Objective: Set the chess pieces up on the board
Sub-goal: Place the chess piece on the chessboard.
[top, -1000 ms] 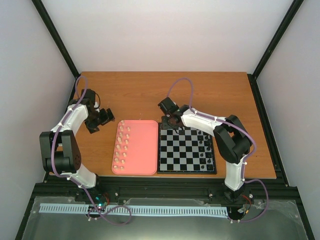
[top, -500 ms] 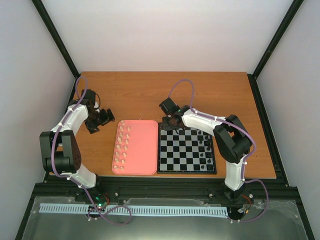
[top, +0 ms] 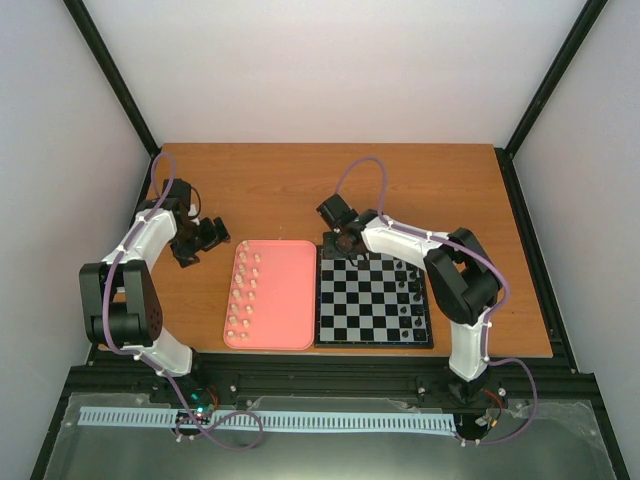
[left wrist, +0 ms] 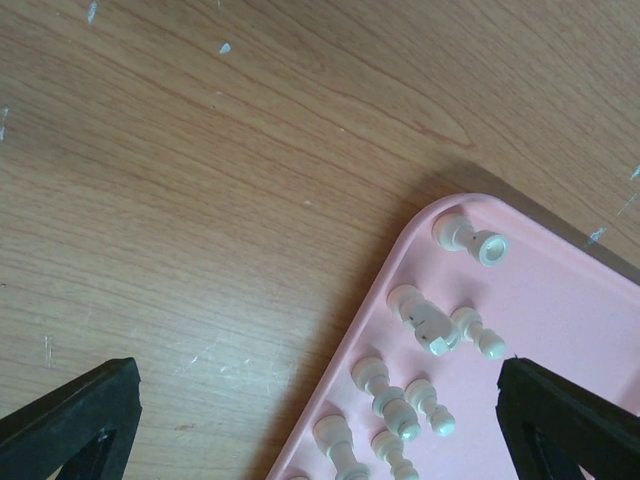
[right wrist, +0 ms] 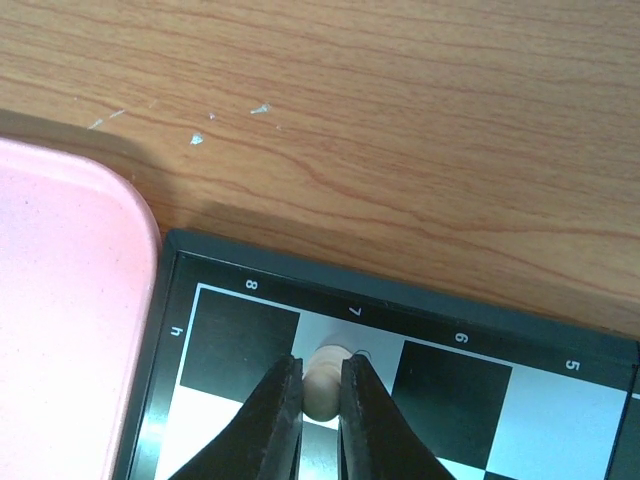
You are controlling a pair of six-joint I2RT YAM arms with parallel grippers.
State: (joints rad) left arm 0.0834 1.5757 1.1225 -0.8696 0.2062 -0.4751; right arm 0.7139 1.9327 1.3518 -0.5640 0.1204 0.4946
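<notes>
The chequered board (top: 372, 300) lies right of the pink tray (top: 285, 295). Several cream-white chess pieces (top: 243, 290) lie in two columns along the tray's left side; they also show in the left wrist view (left wrist: 425, 325). My right gripper (top: 343, 241) is at the board's far left corner, shut on a cream-white piece (right wrist: 324, 381) that sits over the white square marked 7 on the board (right wrist: 455, 385). My left gripper (top: 207, 236) hovers open and empty over the table, left of the tray's far corner (left wrist: 560, 300).
Several black chess pieces (top: 410, 290) stand along the board's right side. Bare wooden table (top: 270, 190) lies behind the tray and board. The tray's edge (right wrist: 70, 300) sits close to the board's left border.
My right gripper has shifted very slightly at the board's far left corner. The left arm has not moved.
</notes>
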